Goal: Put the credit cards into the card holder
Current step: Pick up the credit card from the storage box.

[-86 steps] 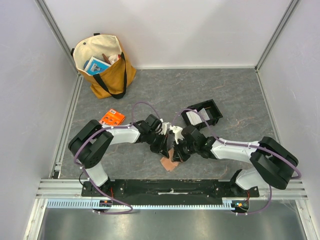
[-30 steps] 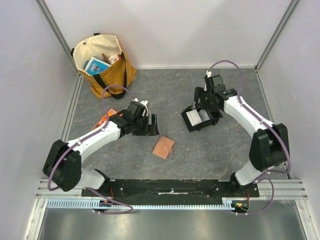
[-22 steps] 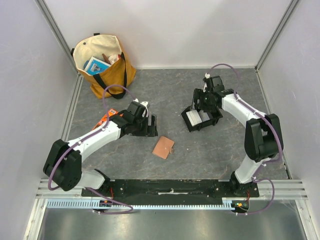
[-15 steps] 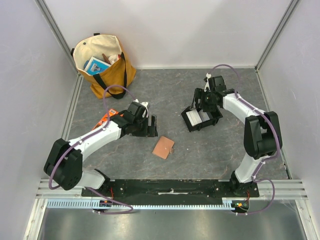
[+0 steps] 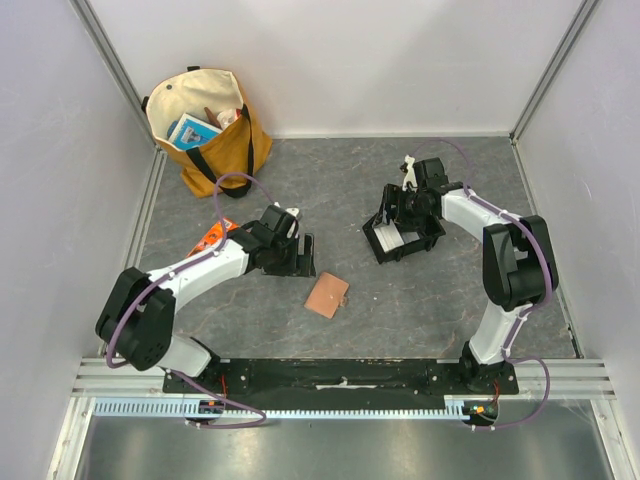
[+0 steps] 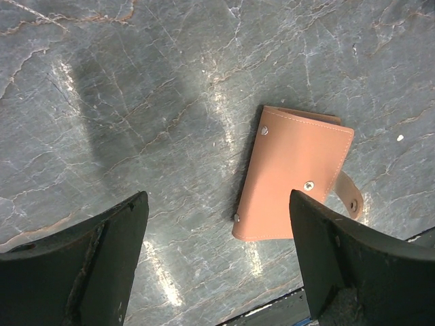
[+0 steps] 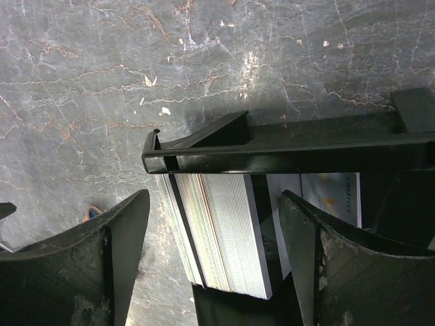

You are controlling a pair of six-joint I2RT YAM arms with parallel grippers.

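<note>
The card holder (image 5: 327, 296) is a tan wallet lying folded on the grey table, its snap tab sticking out to one side; it also shows as the card holder (image 6: 296, 173) in the left wrist view. My left gripper (image 5: 293, 256) hovers just up and left of it, open and empty (image 6: 217, 200). The credit cards (image 7: 217, 231) stand as a pale stack on edge inside the black tray (image 7: 272, 146). My right gripper (image 7: 214, 204) hangs open over that stack, a finger on each side, not touching. In the top view the right gripper (image 5: 403, 205) sits above the credit cards (image 5: 392, 237).
An orange printed packet (image 5: 213, 237) lies partly under my left arm. A yellow tote bag (image 5: 205, 130) with things in it stands at the back left. The black tray (image 5: 432, 236) has a second compartment with a printed card. Walls close in the table.
Both arms have left the wallet and drawn apart. Over the last second my right wrist has come down over the tray and its jaws have widened a little. The left gripper has barely shifted.
</note>
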